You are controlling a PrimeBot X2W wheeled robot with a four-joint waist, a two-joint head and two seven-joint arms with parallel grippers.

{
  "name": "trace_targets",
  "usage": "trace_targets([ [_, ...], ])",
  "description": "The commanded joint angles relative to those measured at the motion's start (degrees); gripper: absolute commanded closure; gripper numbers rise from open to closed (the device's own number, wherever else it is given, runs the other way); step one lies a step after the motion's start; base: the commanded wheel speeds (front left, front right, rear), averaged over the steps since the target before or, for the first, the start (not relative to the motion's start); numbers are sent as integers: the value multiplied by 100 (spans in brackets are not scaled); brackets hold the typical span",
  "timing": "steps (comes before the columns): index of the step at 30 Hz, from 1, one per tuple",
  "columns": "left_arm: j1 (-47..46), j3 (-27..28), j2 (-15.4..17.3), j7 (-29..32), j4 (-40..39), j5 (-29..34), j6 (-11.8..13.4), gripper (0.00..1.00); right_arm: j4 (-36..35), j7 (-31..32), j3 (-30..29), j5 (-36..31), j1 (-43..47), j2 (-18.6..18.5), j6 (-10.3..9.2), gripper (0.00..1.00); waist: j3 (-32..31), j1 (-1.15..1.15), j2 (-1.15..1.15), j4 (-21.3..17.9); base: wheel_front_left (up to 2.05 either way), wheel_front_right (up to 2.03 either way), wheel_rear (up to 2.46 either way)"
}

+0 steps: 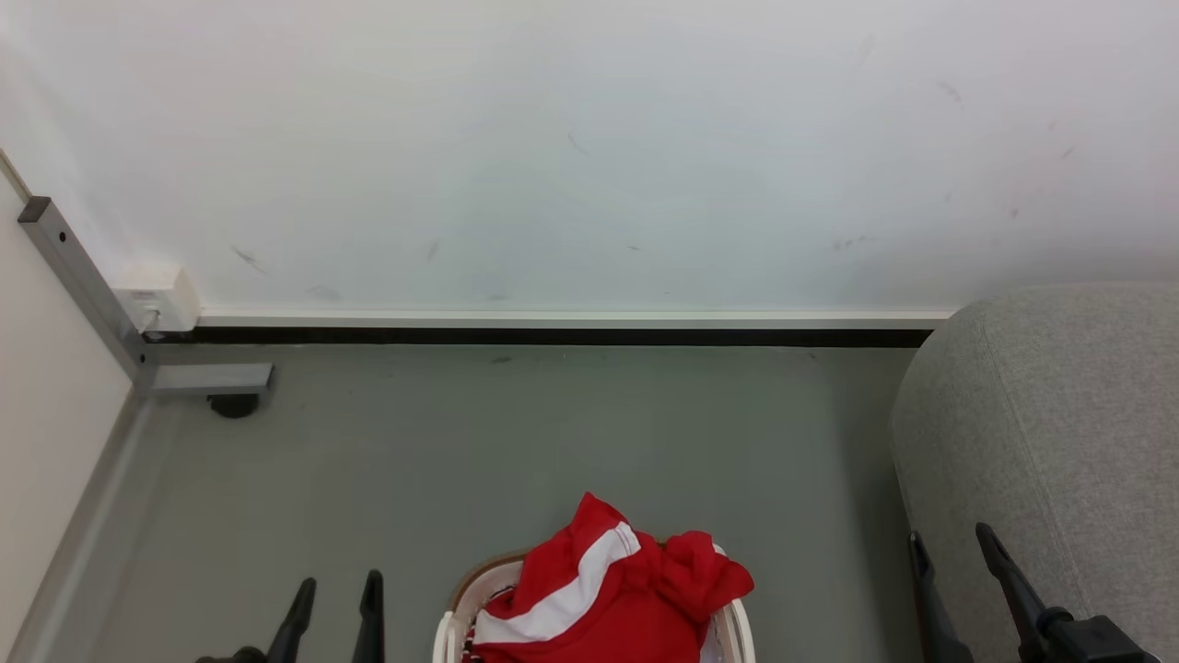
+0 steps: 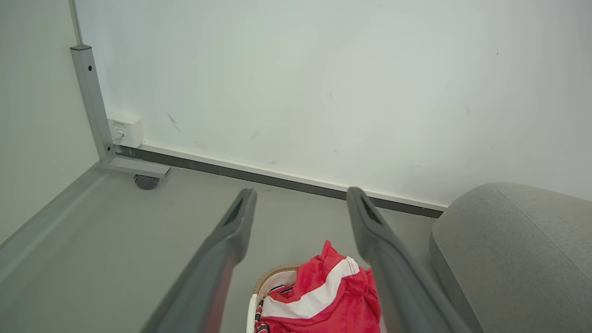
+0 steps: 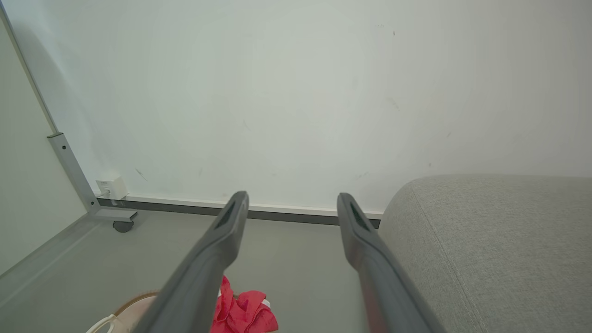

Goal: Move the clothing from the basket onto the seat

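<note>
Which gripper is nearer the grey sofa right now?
Right. The right gripper hangs open close beside the sofa; the left gripper is on the basket's far side.

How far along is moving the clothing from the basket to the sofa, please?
Done: nothing yet. In hand: nothing; the left gripper and right gripper stand open and apart from the laundry basket. Left: the red jerseys lie heaped in it, all to be carried to the grey sofa on its right.
</note>
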Motion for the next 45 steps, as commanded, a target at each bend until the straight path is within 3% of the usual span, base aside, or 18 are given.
trace_targets([
  [1, 71, 12, 44, -7, 3, 51, -2, 0, 16, -22, -1, 29, 78, -40, -12, 0, -1, 0, 0, -1, 0, 0, 0],
  [19, 92, 49, 43, -7, 0, 93, 4, 0, 105, -22, -25, 150, 6, -38, -12, 0, 41, 0, 0, -48, 0, 0, 0],
  [31, -221, -5, 40, -7, 134, 359, -36, 0, -50, -20, 270, 261, -307, -36, -12, 0, 594, 0, 0, -646, 0, 0, 0],
  [36, -663, -369, 214, -6, 631, 563, -39, 0, -183, -13, 482, 391, -532, -33, -12, 0, 1161, 0, 0, -957, 0, 0, 0],
  [45, -1973, -1706, 764, 83, 1980, 558, -33, 0, -473, -12, 833, 639, -1171, -29, -12, 0, 2381, 0, 0, -1479, 0, 0, 0],
])
